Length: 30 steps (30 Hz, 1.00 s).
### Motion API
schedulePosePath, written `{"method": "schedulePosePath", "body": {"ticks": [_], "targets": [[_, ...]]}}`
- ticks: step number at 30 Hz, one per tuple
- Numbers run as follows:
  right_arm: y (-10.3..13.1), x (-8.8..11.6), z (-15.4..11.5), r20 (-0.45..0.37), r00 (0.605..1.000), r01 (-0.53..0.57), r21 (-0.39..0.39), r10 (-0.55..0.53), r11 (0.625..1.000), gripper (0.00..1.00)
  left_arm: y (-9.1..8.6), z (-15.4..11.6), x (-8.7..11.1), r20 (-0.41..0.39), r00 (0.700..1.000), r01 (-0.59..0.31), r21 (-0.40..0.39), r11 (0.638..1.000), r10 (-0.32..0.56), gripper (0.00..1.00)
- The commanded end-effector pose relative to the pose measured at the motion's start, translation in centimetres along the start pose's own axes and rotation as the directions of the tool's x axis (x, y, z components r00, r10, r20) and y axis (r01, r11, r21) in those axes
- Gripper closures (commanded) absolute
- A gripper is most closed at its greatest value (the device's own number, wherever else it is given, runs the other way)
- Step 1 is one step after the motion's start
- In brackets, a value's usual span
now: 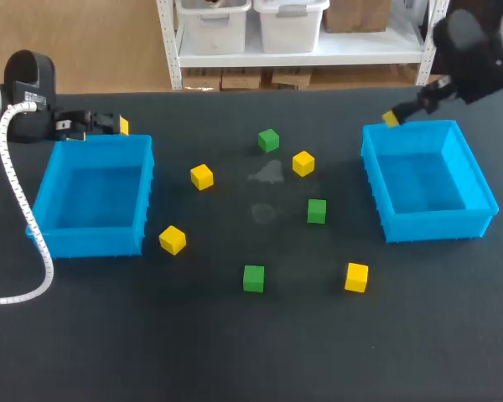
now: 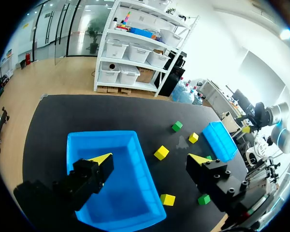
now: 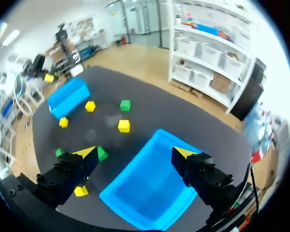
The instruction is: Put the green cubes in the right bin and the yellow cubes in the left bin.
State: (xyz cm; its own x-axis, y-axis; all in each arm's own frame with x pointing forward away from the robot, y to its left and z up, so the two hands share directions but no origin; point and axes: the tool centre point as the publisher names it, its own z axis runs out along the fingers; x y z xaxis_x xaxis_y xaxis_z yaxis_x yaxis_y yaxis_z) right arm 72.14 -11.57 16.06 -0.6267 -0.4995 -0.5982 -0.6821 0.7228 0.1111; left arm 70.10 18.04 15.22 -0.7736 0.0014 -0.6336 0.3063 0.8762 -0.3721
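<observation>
Head view: the right gripper (image 1: 391, 119), fingers spread and empty, hangs over the far corner of the right bin (image 1: 436, 224); the nearest green cube (image 1: 268, 140) lies at its 9 o'clock. Likewise released, the left gripper (image 1: 117, 126) sits behind the left bin (image 1: 92, 243), with a yellow cube (image 1: 201, 176) at its 4 o'clock.

No readable text, numbers or signs on the dark tabletop (image 1: 235, 352) or on anything standing on it. Small white sticker (image 1: 33, 98) on the black housing of the left arm (image 1: 29, 71), by the tabletop's far left corner: print too small to make out.
</observation>
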Motion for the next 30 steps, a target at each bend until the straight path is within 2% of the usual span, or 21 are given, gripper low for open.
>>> {"method": "schedulePosePath", "body": {"ticks": [1, 7, 12, 20, 25, 30], "targets": [[0.4, -1.4, 1.5, -0.140, 0.983, 0.110, -0.066, -0.119, 0.992, 0.00, 0.3, 0.0, 0.1, 0.006, 1.000, -0.003, 0.012, 1.000, 0.003, 0.00], [2.7, -1.2, 3.2, -0.245, 0.918, 0.279, -0.161, -0.312, 0.947, 0.00, 0.3, 0.0, 0.1, 0.006, 1.000, -0.003, 0.012, 1.000, 0.003, 0.00], [4.7, -0.4, 4.7, -0.313, 0.829, 0.400, -0.247, -0.463, 0.883, 0.00, 0.3, 0.0, 0.1, 0.006, 1.000, -0.003, 0.012, 1.000, 0.003, 0.00], [8.0, 1.3, 6.8, -0.364, 0.724, 0.476, -0.351, -0.586, 0.806, 0.00, 0.3, 0.0, 0.1, 0.006, 1.000, -0.003, 0.012, 1.000, 0.003, 0.00], [9.7, 2.9, 9.1, -0.388, 0.702, 0.472, -0.376, -0.598, 0.798, 0.00, 0.3, 0.0, 0.1, 0.006, 1.000, -0.003, 0.012, 1.000, 0.003, 0.00], [10.3, 3.7, 11.3, -0.403, 0.727, 0.436, -0.354, -0.556, 0.827, 0.00, 0.3, 0.0, 0.1, 0.006, 1.000, -0.003, 0.012, 1.000, 0.003, 0.00]]}}
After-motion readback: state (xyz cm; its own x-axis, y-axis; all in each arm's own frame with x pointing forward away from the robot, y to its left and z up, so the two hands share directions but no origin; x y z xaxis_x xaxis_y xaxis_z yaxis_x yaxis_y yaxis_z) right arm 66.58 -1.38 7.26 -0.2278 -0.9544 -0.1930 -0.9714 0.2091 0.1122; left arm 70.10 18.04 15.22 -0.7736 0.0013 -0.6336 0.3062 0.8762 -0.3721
